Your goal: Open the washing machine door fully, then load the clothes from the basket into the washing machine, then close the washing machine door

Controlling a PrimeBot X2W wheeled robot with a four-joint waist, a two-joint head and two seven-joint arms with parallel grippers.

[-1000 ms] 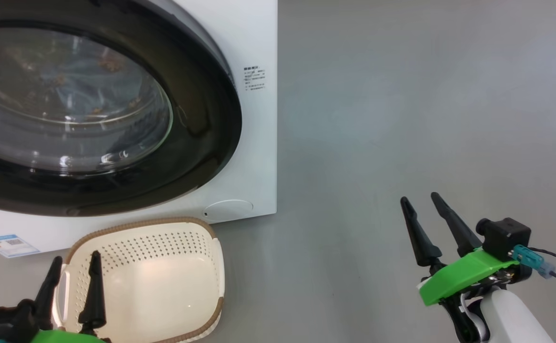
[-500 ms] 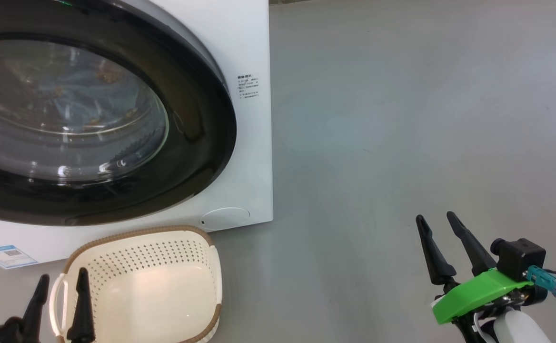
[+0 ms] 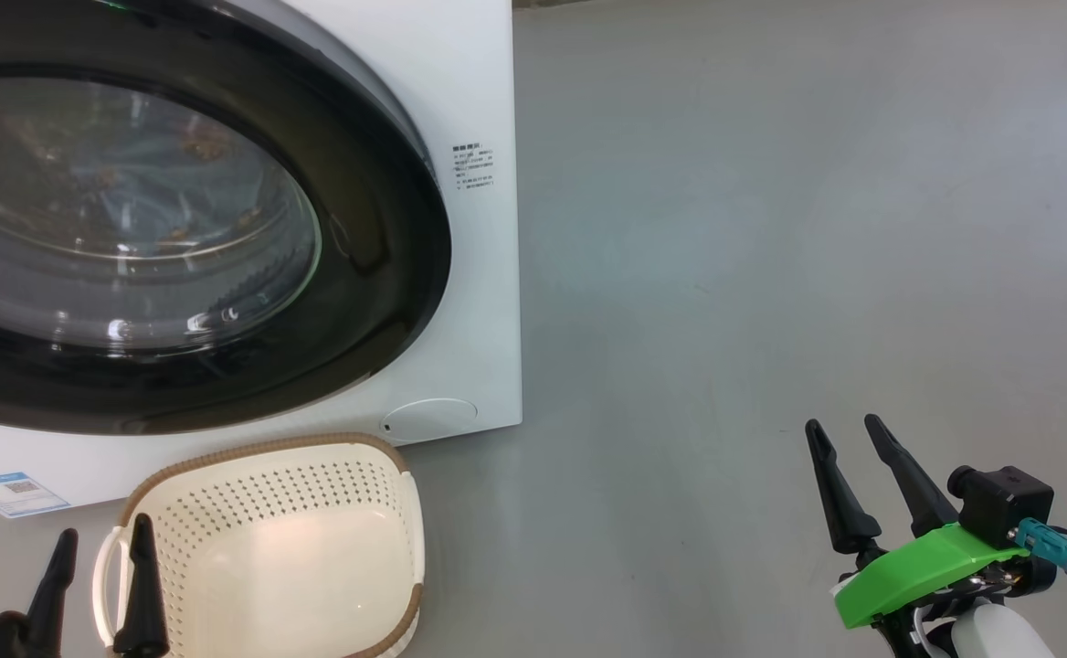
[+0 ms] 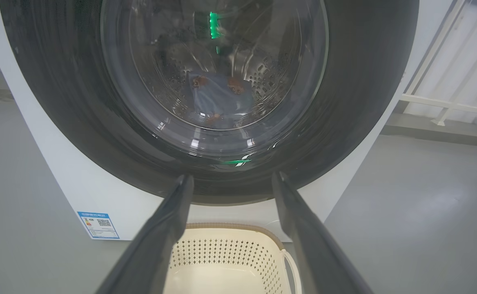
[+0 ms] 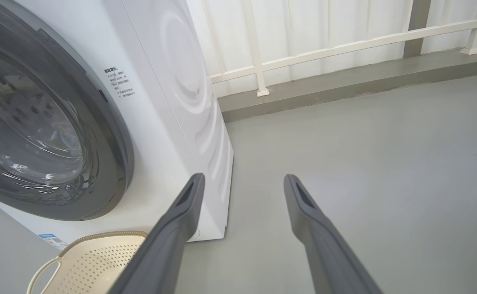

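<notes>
1. At the head view's upper left, the washing machine [image 3: 488,302]: white and boxy, standing on the floor. Its top and left side are cut off by the frame.
2. The washing machine door [image 3: 387,228]: glossy black ring around a clear glass bowl, lying flush against the machine's front, shut. Its left and top parts are cut off.
3. The clothes [image 4: 218,98]: light-blue fabric with orange-brown figures, inside the drum, seen through the glass. Dim and broken by reflections; the number of pieces cannot be told.
4. The basket [image 3: 259,448]: cream with a brown rim, on the floor just before the machine, below the door. Its near edge is cut off; the perforated walls and the bottom show bare.
5. Left gripper [image 3: 104,525]: lower left, at the basket's left handle, its body cut off by the bottom edge. Fingers spread wide, holding nothing.
6. Right gripper [image 3: 842,422]: lower right, over bare floor, well apart from the machine. Fingers spread wide, nothing between them.
7. Blue label [image 3: 8,493]: low on the machine's front; print too small to read.
8. Floor [image 3: 771,228]: smooth grey with a soft sheen.
9. Railing [image 5: 344,41]: white, on a low grey kerb behind the machine.
</notes>
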